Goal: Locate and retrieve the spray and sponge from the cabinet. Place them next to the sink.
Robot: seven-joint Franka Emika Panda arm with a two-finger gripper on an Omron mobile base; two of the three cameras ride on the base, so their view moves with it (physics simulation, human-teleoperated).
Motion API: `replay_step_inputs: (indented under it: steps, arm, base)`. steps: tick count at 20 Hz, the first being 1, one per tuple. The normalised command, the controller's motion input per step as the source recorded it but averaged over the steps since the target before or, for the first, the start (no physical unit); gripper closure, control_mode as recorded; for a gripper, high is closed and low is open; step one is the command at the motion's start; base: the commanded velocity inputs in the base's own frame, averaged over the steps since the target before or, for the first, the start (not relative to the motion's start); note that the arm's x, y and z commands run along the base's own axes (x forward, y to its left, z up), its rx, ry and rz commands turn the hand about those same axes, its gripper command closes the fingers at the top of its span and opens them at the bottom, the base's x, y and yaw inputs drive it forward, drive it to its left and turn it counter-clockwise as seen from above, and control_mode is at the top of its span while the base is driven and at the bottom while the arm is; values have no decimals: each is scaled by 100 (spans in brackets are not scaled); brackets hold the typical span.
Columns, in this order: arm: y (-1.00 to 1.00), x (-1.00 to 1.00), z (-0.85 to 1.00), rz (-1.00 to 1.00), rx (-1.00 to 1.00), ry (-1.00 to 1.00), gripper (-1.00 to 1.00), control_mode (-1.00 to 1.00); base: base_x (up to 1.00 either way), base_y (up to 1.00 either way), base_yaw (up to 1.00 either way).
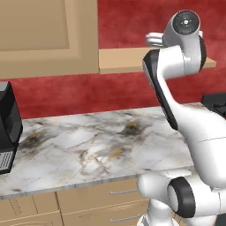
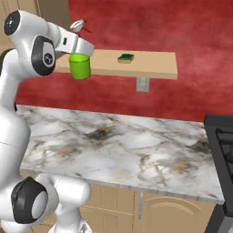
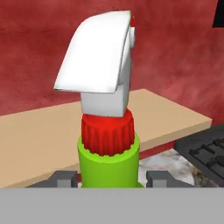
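Broadly, the worktop (image 2: 118,145) is seen as a wide slab of veined grey-white marble w/ rust and charcoal streaks, its front edge squared off. Above it, a mottled red wall (image 2: 182,36) is shown, rough in texture. At upper left of the left base view the cabinet (image 1: 48,35) is seen in light tan wood, recessed-panel door, cut off by the frame at top and left; its flat shelf board (image 2: 150,66) juts sideways, matte and plain. A black boxy appliance (image 1: 6,126) is cut off at the left edge of that view, type not clear. A dark stove corner (image 2: 220,145) is clipped at right.

The spray (image 2: 80,66) is held just in front of the shelf board, above the worktop: a smooth green cylinder, ribbed red neck (image 3: 107,131), white wedge-shaped trigger head (image 3: 98,57). Its label is not made out, and the lower body is cut off in the hand view. The claw (image 3: 108,178) is closed on the spray, one dark tip at each side of the bottle.

The sponge (image 2: 126,58) lies flat on the shelf board, well apart from the spray; green top, yellow layer barely visible, too small for detail.
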Motion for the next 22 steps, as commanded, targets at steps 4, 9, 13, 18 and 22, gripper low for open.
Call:
replay_step_inputs:
  steps: [4, 9, 13, 18, 22]
  arm:
    - [0, -100, -14, 0, 3, -3, 100, -100]
    - [0, -100, -31, 0, 3, -5, 100, -100]
    - [0, -100, -32, 0, 2, -4, 100, -100]
    - [0, -98, -55, 0, 0, -4, 100, -100]
    - [6, -40, -26, 4, -1, 2, 100, -100]
  base:
    - [0, 0, 0]
    - [0, 0, 0]
    - [0, 0, 0]
    - [0, 0, 0]
    - [0, 0, 0]
